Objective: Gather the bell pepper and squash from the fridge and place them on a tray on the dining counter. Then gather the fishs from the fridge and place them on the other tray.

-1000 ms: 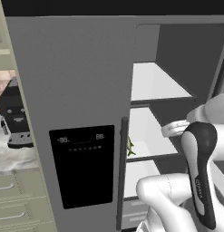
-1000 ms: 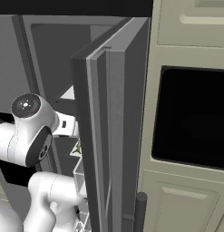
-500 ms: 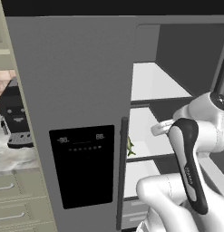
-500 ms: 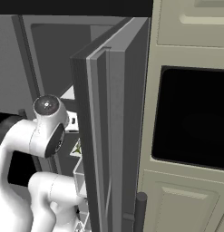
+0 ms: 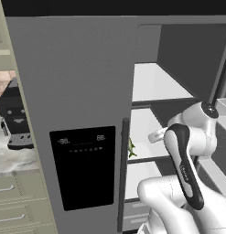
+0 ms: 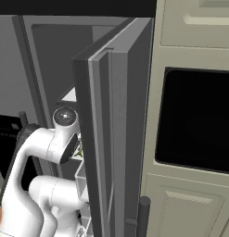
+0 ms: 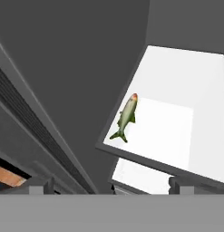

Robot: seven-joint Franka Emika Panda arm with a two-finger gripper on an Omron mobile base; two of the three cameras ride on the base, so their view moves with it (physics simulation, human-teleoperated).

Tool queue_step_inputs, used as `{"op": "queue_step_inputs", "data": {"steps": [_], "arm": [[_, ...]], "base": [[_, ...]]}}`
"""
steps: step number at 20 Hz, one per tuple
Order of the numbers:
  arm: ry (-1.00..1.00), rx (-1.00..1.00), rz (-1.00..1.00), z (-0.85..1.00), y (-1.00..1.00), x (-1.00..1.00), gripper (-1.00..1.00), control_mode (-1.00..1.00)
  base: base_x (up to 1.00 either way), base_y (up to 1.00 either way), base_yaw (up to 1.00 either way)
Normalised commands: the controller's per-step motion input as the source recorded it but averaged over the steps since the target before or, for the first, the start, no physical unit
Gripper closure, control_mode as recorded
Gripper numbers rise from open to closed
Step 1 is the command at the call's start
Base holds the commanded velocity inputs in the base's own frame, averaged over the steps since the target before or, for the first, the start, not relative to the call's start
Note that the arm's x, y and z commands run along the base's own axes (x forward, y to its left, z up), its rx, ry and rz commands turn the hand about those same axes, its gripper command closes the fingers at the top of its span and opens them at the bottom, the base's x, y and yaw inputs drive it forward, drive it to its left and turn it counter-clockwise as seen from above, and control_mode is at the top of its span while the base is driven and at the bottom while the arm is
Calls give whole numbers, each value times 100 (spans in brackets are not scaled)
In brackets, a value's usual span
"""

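One fish point(image 7: 127, 117) is seen near the shelf point(image 7: 177, 131) edge inside the fridge point(image 5: 87, 82). End effector point(image 7: 111, 186) fully open, empty. Risk judged: fish nudged off that edge, or arm fouled on the open door point(image 6: 113, 139).

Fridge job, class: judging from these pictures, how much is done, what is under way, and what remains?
Done: the fridge has its right door swung open, baring white shelves. Under way: the open end effector holds nothing and points at a greenish-silver fish lying near one shelf's edge. Left: grasping that fish and carrying it to a tray. Neither trays, pepper nor squash can be checked here.
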Motion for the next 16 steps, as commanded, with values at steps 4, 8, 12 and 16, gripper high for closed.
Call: {"op": "queue_step_inputs", "data": {"steps": [4,8,12,16], "arm": [[0,0,0,-48,-1,41,-100,-100],[-3,0,2,-43,0,42,-100,-100],[-8,0,11,-36,0,47,-100,-100],[-6,0,12,-39,0,48,-100,-100]], "base": [[0,0,0],[0,0,0],[0,0,0],[0,0,0]]}}
